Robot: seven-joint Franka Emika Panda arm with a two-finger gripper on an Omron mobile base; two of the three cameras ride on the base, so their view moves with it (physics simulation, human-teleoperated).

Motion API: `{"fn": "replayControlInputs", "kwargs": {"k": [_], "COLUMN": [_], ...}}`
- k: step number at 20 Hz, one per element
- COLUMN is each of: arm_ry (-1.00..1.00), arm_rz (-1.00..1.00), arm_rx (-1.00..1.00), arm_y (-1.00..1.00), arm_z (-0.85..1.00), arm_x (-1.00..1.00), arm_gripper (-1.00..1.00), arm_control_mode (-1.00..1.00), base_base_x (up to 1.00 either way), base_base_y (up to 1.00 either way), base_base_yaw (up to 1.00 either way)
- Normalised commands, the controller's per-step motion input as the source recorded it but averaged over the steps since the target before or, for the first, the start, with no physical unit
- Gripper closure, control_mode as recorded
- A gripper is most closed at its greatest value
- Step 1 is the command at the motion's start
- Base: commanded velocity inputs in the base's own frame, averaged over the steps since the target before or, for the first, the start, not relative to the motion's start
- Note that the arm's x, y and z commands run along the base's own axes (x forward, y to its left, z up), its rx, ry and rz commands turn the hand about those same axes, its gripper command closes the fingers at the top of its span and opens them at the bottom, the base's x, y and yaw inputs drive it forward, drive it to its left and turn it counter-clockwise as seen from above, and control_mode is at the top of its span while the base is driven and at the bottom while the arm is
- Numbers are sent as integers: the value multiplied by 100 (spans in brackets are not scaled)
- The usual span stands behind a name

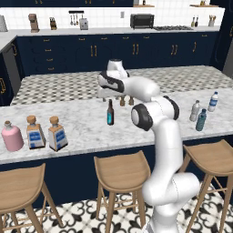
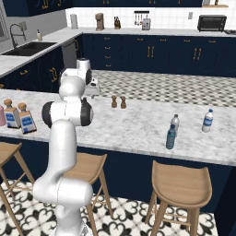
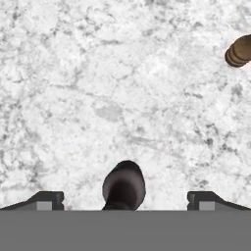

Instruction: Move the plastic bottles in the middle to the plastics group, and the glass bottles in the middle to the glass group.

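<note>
The slim dark bottle (image 1: 110,113) with a teal label stands upright mid-counter. My gripper (image 1: 106,94) hangs open just above and behind it. In the hand view the bottle's dark top (image 3: 124,186) sits low between the spread fingertips (image 3: 46,200), untouched. At the left stand the pink flask (image 1: 11,136) and two square cork-stoppered bottles (image 1: 34,133) (image 1: 57,134), close together. At the right, the small teal bottle (image 1: 201,120) stands beside the grey-clear bottle (image 1: 195,110) and the blue-capped water bottle (image 1: 213,102). In the right base view my arm hides the dark bottle.
Two small brown shakers (image 1: 122,101) (image 1: 131,101) stand just behind the dark bottle; one shows at the hand view's upper right (image 3: 240,51). Wooden stools (image 1: 120,170) line the counter's near edge. The marble counter (image 1: 150,136) stretches between the two groups.
</note>
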Motion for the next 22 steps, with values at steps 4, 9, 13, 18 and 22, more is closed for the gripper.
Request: {"fn": "replayControlInputs", "kwargs": {"k": [4, 9, 13, 18, 22], "arm_ry": [0, -1, -3, -6, -3], "arm_rz": [6, 2, 0, 0, 0], "arm_rx": [0, 0, 0, 0, 0], "arm_y": [3, -4, 0, -4, 0], "arm_z": [0, -5, -22, -17, -20], "arm_x": [6, -5, -16, -38, -22], "arm_gripper": [-100, -100, -100, -100, -100], "arm_control_mode": [-100, -100, -100, -100, -100], "base_base_x": [0, 0, 0, 0, 0], "base_base_y": [0, 0, 0, 0, 0], "base_base_yaw": [0, 0, 0, 0, 0]}}
